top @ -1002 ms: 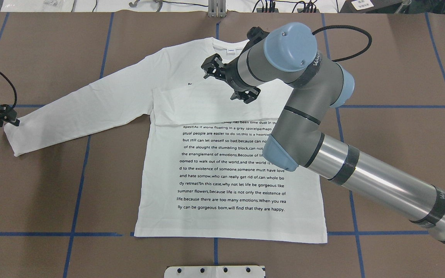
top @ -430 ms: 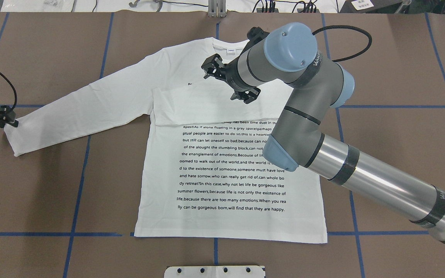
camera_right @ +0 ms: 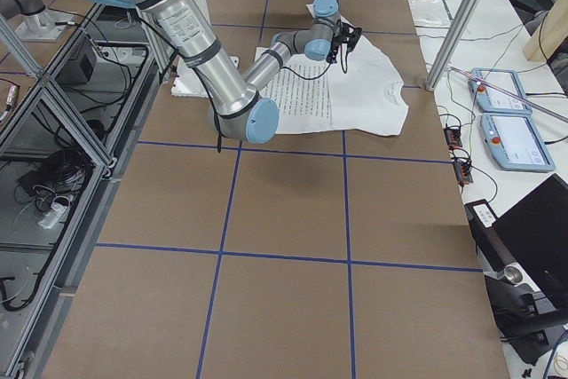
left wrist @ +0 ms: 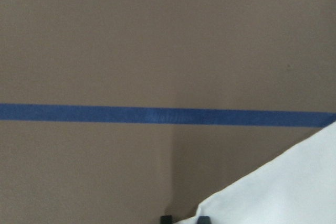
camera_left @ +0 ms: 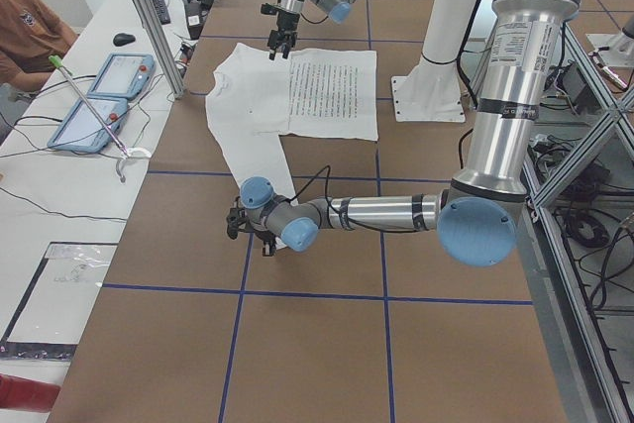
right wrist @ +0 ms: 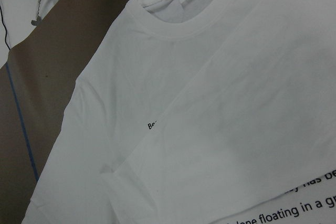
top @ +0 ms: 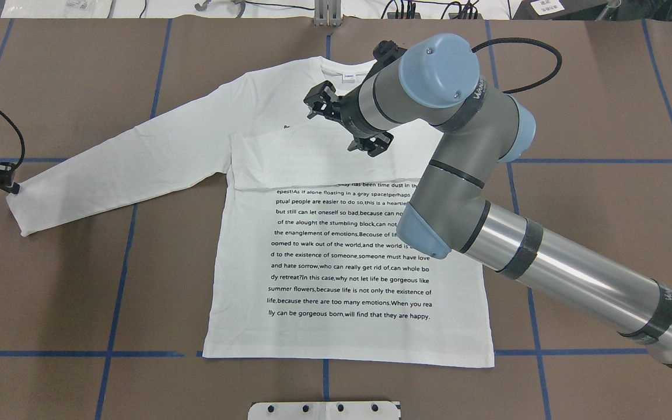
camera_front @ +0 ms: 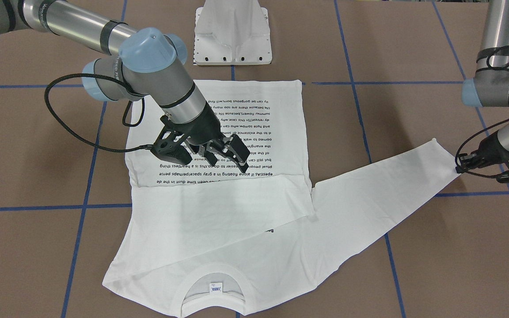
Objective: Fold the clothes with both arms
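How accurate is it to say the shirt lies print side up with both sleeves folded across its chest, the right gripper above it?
Only one sleeve is folded across the chest; the overhead view shows the other sleeve stretched out toward the left gripper. The shirt does lie print side up, the right gripper above it.

Soft matt white cloth shirt point(top: 342, 338), dull brown paper-like table cover point(top: 592, 105), right arm point(top: 575, 277) of brushed shiny metal, smooth plastic caps point(top: 438, 61)
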`<state>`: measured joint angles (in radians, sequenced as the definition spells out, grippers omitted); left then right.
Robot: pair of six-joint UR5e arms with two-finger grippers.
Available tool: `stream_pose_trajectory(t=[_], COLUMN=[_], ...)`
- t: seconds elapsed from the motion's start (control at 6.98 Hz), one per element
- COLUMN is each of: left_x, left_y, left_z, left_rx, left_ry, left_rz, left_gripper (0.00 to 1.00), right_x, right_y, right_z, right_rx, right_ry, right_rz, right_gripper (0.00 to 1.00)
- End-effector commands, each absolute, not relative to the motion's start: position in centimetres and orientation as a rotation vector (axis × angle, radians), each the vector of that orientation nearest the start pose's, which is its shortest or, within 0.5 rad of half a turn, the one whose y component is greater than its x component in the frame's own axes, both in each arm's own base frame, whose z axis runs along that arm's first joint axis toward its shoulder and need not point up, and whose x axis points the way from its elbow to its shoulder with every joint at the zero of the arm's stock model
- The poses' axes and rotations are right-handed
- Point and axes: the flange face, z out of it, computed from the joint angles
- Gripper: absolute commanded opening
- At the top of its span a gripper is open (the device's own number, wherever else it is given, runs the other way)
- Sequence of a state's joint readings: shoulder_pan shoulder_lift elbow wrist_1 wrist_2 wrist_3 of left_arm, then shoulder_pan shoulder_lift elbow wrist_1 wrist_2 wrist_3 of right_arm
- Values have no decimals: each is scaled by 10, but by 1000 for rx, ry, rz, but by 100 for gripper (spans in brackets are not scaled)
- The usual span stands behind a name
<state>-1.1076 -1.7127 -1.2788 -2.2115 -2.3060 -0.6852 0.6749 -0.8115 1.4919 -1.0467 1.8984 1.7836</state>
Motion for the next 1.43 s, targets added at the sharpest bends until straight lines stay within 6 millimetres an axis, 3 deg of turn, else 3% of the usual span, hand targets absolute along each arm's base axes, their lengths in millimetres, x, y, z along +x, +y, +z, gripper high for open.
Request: stream_pose_trajectory(t=[0.0,0.14,0.43,0.57,0.72,1.0,1.15,1.29], left_x=[197,200,220,256,338,412,439,485], left_y=[-543,-542,-561,-560,-550,-543,-560,-576], left_z=[631,590,459,398,316,196,142,105], left_rx=[36,26,16,-20,-95,-122,-117,-96], left_ry=[886,932,1074,1133,1193,1279,1314,1330], left_rz=[-10,5,-121,-163,-191,-325,-361,-381], left_gripper=[0,0,0,0,0,0,0,0], right_x=[-495,-477,-390,-349,-318,-296,-282,-269], right_y=[-531,-526,-540,-549,-555,-557,-553,-548], right_z=[161,164,211,240,270,294,305,318], right_rx=[-4,-1,-60,-50,-31,-24,-19,-8], right_ry=[-1254,-1268,-1267,-1250,-1228,-1209,-1200,-1189], right_rz=[574,572,540,486,435,429,445,437], right_gripper=[99,99,99,99,100,100,100,100])
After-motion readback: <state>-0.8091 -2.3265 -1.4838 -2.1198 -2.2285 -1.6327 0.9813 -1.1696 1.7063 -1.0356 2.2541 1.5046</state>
